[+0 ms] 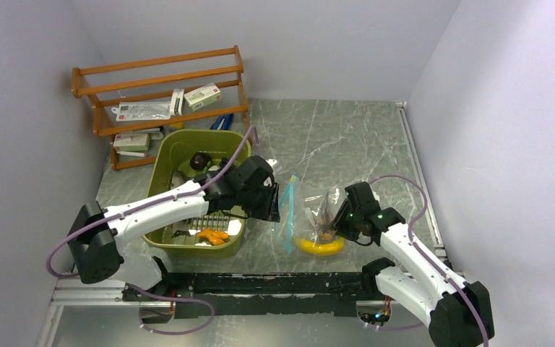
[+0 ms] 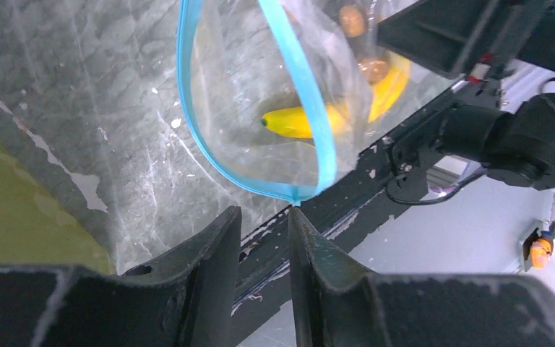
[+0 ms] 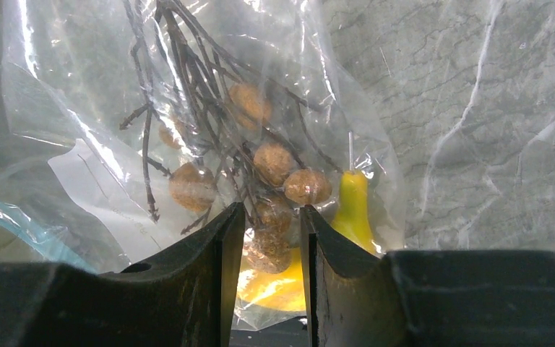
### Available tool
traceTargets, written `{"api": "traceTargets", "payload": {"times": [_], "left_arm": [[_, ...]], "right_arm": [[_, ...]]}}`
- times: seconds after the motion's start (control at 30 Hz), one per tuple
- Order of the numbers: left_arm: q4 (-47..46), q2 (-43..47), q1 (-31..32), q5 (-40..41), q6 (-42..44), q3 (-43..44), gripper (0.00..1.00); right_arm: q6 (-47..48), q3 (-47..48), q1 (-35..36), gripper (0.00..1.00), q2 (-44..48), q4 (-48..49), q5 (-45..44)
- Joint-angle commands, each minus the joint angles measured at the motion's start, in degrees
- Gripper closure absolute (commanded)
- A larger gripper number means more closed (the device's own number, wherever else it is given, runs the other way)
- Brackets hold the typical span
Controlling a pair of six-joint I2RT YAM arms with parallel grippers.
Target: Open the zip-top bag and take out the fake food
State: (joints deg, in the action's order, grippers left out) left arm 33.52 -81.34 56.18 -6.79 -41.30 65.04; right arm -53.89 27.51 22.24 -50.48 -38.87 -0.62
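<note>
While crinkled plastic blurs the fake food (image 3: pixel 274 163) inside, the bag (image 1: pixel 305 210) sits on the tabletop (image 1: pixel 332 137) between the two arms, close to the front rail (image 1: pixel 274 282). The right gripper (image 3: pixel 271 213) has its jaws pinching the bag, with brown balls bunched between them; its own camera shows their twigs. The left gripper (image 2: pixel 264 213) has jaws narrowly parted, and the corner of the blue strip (image 2: pixel 188 123) sits at their tips, ungripped. A banana (image 2: pixel 289 121) lies low in the bag. Open tabletop lies beyond it, and a green bin (image 1: pixel 166 155) crowds the left.

Clear blue-zipped bag (image 2: pixel 246 87), yellow banana (image 2: pixel 289 123)
</note>
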Motion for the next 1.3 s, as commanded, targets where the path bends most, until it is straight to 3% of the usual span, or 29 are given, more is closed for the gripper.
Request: {"api": "traceTargets", "payload": {"times": [0.0, 0.2, 0.4, 0.67, 0.83, 1.0, 1.27], "left_arm": [[-5.3, -1.6, 1.0, 2.0, -2.4, -2.2, 0.59], [-3.2, -9.6, 4.1, 6.3, -1.0, 2.4, 0.59], [-6.2, -17.8, 5.2, 5.7, -0.8, 4.9, 0.58], [-19.5, -17.0, 5.8, 3.0, -1.6, 0.6, 0.49], [-32.9, -18.7, 5.7, -2.0, -4.7, -3.6, 0.44], [-31.6, -24.1, 5.7, -4.9, -5.0, -1.1, 0.43], [-40.7, -27.6, 5.8, -9.9, -7.8, -2.4, 0.37]], "right_arm": [[-0.6, -0.2, 0.2, 0.65, 1.3, -0.6, -0.3], [-0.5, 2.0, 0.2, 0.65, 1.9, -2.8, 0.2], [0.7, 7.5, 0.2, 0.65, 4.1, -7.2, -4.8], [-1.7, 6.4, 0.1, 0.64, 2.2, -8.5, -11.8], [-1.1, 4.6, -0.3, 0.65, -3.6, -3.8, -8.8], [0.9, 2.7, -0.4, 0.66, -6.1, -0.8, -4.4], [-0.6, -2.7, -0.4, 0.66, -1.9, 2.3, 0.1]]}}
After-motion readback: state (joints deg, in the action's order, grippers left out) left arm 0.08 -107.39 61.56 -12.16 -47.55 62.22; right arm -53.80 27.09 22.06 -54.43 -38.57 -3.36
